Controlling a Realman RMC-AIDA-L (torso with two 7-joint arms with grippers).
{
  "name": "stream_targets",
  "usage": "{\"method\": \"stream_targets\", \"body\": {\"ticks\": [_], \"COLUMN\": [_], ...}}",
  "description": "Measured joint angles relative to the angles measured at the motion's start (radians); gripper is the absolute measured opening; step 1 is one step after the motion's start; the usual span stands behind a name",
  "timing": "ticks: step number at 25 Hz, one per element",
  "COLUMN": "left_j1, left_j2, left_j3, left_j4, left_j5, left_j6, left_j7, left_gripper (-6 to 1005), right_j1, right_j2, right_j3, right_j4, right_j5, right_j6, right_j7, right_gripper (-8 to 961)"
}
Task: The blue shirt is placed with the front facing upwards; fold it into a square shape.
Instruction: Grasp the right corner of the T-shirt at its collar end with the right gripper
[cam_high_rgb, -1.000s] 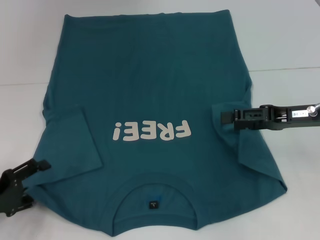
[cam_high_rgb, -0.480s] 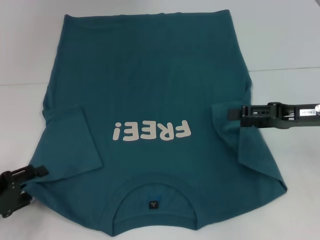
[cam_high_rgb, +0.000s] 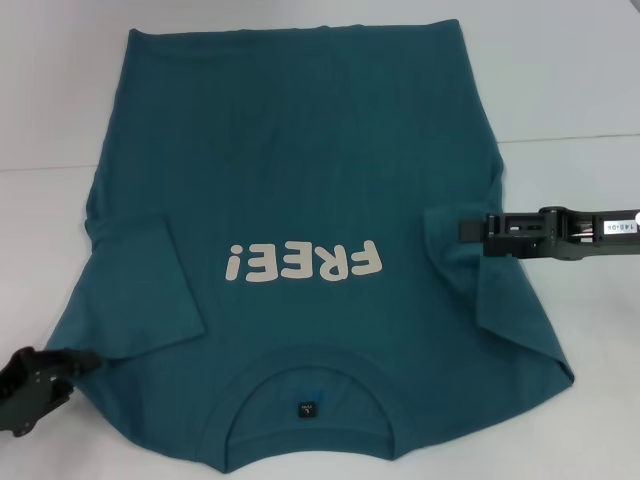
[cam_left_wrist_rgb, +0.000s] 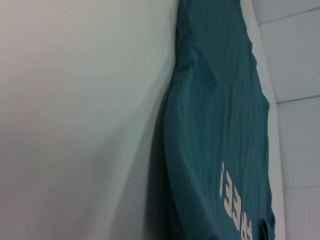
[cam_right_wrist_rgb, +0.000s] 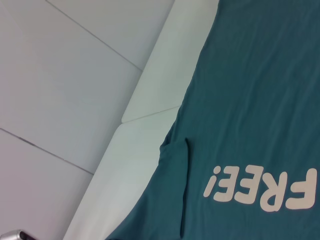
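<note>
Shirt (cam_high_rgb: 300, 190) is lying flat on the white bench (cam_high_rgb: 570, 100), lettering up, both sleeves folded inward. Right tool (cam_high_rgb: 468, 229) is reaching in level from the right over the folded right sleeve; left tool (cam_high_rgb: 85, 362) is sitting low at the shirt's near-left corner. The right one is not gripping cloth; whether the left one is, I cannot tell.

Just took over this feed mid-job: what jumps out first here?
The blue shirt fills the white table, front up, with the cream FREE! lettering on its chest and both sleeves folded in. The right gripper sits at the right sleeve; the left gripper is at the near left shoulder corner.
</note>
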Motion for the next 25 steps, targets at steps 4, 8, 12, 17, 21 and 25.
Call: {"method": "stream_targets", "body": {"ticks": [4,8,12,17,21,25], "left_j1": [-0.001,-0.006,-0.011,-0.011,-0.006,-0.003], "left_j2": [0.000,0.000,0.003,0.003,0.002,0.001], "left_j3": [-0.001,-0.004,-0.006,-0.007,-0.007,-0.008], "left_j4": [-0.012,-0.016,-0.026,-0.031,-0.036,-0.037], "left_j5": [-0.004,-0.031,-0.094,-0.111,-0.110,-0.113], "left_j6": [0.003,0.042,0.105,0.109,0.105,0.100], "left_j7": [0.039,0.121,0.222,0.238,0.233,0.226], "left_gripper": [254,90,41,42,42,42], "right_j1": [0.000,0.002,-0.004,-0.012,-0.022,-0.040], "right_j2": [-0.002,-0.009,-0.031,-0.045,-0.066,-0.090], "right_j3": [-0.001,-0.006,-0.007,0.001,0.005,0.005], "right_j4": [-0.005,-0.005,-0.006,-0.006,-0.006,-0.008], "right_j5": [-0.001,-0.002,-0.005,-0.052,-0.135,-0.188], "right_j6": [-0.017,-0.028,-0.033,-0.024,-0.035,-0.073], "right_j7": [0.000,-0.004,-0.008,-0.002,0.000,0.015], "right_gripper": [916,916,916,915,915,915]}}
